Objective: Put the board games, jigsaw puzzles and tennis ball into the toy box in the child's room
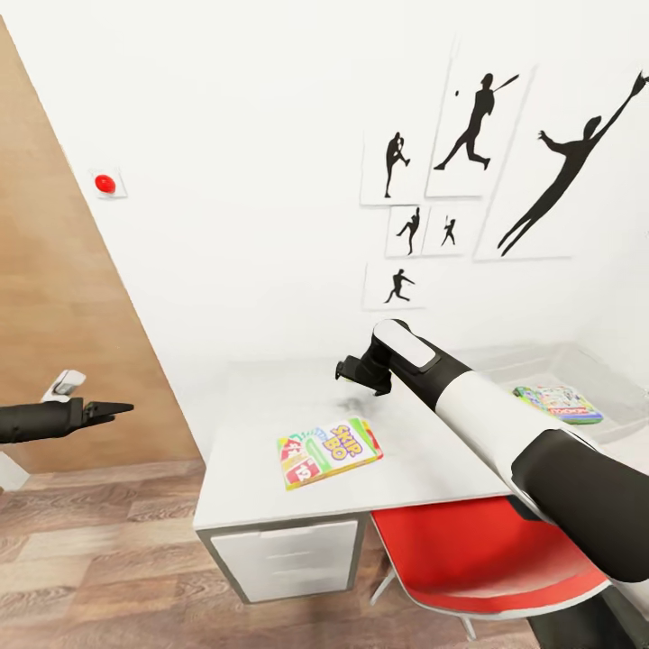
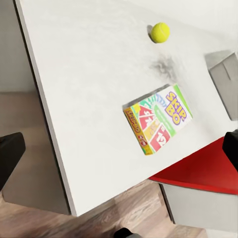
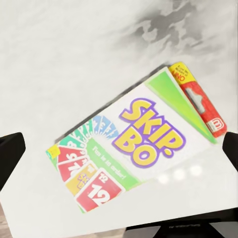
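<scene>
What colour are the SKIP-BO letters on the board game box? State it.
Yellow with purple outlines, on the SKIP-BO box; clearest in the right wrist view.

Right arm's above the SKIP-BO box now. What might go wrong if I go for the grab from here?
The SKIP-BO box lies flat on the table, so the right gripper may struggle to get fingers under it and could push it toward the near edge. The tennis ball sits loose nearby; a nudge might roll it off. The left gripper hangs off to the side.

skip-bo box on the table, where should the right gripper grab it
The SKIP-BO box lies flat on the table, so probably come from above and pinch across its narrow width, on the long side edges. The right gripper hovers above it.
</scene>
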Robot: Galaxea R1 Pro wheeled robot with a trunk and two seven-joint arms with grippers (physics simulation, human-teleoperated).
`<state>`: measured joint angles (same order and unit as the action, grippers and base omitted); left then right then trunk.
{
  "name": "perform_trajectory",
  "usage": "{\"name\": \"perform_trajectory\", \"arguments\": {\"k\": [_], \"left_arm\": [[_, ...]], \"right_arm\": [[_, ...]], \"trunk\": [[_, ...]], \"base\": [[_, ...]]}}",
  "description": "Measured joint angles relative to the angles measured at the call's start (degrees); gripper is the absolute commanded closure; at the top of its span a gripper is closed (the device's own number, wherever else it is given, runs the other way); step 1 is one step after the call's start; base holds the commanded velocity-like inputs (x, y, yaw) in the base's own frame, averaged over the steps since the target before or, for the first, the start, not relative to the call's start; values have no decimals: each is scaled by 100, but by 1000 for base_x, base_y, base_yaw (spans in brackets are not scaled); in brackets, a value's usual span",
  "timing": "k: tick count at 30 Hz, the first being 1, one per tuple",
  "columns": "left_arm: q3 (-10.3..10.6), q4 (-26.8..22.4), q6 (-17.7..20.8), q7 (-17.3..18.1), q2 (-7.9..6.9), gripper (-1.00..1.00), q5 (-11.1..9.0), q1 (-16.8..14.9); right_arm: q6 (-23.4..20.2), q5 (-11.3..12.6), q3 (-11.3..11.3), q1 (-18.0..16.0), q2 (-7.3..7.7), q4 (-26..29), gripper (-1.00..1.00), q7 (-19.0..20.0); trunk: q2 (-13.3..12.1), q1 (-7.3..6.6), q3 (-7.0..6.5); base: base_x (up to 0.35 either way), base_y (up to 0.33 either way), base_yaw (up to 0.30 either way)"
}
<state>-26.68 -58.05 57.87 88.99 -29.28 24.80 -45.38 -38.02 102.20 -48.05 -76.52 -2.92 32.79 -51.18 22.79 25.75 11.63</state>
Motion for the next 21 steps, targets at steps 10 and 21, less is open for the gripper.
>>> {"name": "perform_trajectory", "arguments": {"k": [10,21], "left_arm": [[-3,14,-47,-5,-2,-100,-1,0],[-5,15,-53,-5,2,-100,-1,1]], "right_arm": [[1,0,-5,-2,1,-2,-100,6],[2,-1,-5,-2,1,-2,-100,2]], "trunk": [[0,0,2],[0,0,2]], "base": [[0,177,-12],[0,143,-1]]}}
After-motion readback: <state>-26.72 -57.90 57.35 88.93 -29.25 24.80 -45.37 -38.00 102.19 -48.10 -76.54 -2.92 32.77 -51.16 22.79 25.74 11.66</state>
